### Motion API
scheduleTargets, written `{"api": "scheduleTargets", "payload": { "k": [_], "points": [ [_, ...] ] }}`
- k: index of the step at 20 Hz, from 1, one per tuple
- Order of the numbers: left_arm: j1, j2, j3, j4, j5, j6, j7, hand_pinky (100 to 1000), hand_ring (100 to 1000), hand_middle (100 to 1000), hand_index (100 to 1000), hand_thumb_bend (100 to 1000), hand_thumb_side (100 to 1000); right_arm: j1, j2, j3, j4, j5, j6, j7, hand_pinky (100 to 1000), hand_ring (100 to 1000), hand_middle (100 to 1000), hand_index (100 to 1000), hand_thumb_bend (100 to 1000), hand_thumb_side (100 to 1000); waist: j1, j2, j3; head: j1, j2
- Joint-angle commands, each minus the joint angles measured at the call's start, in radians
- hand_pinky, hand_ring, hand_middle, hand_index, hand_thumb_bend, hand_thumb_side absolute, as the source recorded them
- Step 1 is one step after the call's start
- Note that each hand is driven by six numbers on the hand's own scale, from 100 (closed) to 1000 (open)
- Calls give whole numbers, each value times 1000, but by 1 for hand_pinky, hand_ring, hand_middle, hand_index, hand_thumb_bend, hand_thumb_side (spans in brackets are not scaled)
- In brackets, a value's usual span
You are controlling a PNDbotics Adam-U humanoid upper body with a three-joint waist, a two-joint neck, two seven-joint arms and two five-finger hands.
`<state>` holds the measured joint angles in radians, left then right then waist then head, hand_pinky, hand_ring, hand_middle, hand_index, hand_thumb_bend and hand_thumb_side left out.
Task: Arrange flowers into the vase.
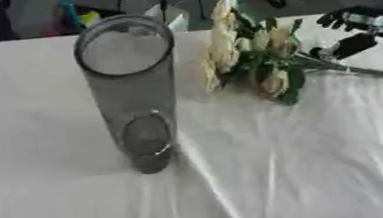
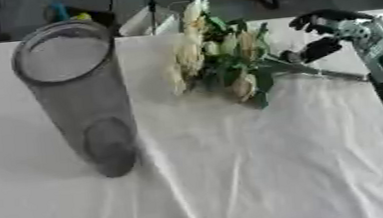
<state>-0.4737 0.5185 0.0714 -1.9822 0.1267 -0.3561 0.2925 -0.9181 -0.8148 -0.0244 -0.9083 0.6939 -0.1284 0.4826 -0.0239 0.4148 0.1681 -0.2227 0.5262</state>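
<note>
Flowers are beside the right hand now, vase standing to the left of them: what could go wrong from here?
The right hand is still open beside the thin stems, and the heavy flowers may droop or slip when lifted. The vase is tall and narrow; swinging blooms could knock it over. The wrinkled white cloth may give it unsteady footing.

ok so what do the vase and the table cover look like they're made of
The vase looks like clear, smoky-grey glass, possibly plastic: you can see down through its open mouth to the round base, and its wall shows the cloth behind. The table cover looks like thin white fabric with a slight sheen: soft creases and folds run across it.
</note>
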Motion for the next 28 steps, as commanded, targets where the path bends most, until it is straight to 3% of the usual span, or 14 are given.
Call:
{"api": "scheduleTargets", "payload": {
  "k": [1, 8, 13, 15, 20, 24, 28],
  "points": [
    [-12, 20, 0, -18, -6, 1, -6, 764, 900, 920, 983, 100, 1000, -5, -45, -4, -7, -26, -13, 10, 883, 925, 899, 970, 326, 482, 14, -5, 2, -4, -9],
    [-13, 21, -1, -18, -4, 3, -12, 763, 899, 919, 984, 100, 1000, 5, -65, -8, -33, -53, -32, 43, 882, 920, 895, 965, 286, 514, 17, 0, 0, -2, -8],
    [-11, 25, 1, -18, -1, 3, -11, 763, 899, 918, 984, 100, 1000, 13, -86, -28, -68, -85, -23, -5, 884, 922, 893, 963, 264, 541, 19, -1, 0, -1, -5],
    [-8, 29, 1, -18, -3, 3, -13, 763, 899, 918, 984, 100, 1000, 15, -111, -44, -100, -98, -25, -31, 883, 919, 892, 961, 209, 582, 18, -3, -4, 6, -1],
    [-7, 33, -1, -18, -4, 3, -16, 764, 900, 918, 984, 100, 1000, 49, -150, -56, -165, -131, -25, -49, 878, 914, 890, 961, 187, 584, 14, -7, -10, 12, 2],
    [-10, 32, -2, -18, -2, 3, -17, 764, 900, 918, 984, 100, 1000, 80, -164, -48, -188, -158, -33, -2, 873, 906, 891, 967, 273, 527, 10, -7, -8, 11, 1],
    [-12, 31, -2, -18, 0, 3, -20, 764, 899, 918, 984, 100, 1000, 100, -167, -38, -197, -169, -46, 69, 883, 907, 897, 983, 383, 542, 10, -7, -5, 10, 1]
  ]
}}
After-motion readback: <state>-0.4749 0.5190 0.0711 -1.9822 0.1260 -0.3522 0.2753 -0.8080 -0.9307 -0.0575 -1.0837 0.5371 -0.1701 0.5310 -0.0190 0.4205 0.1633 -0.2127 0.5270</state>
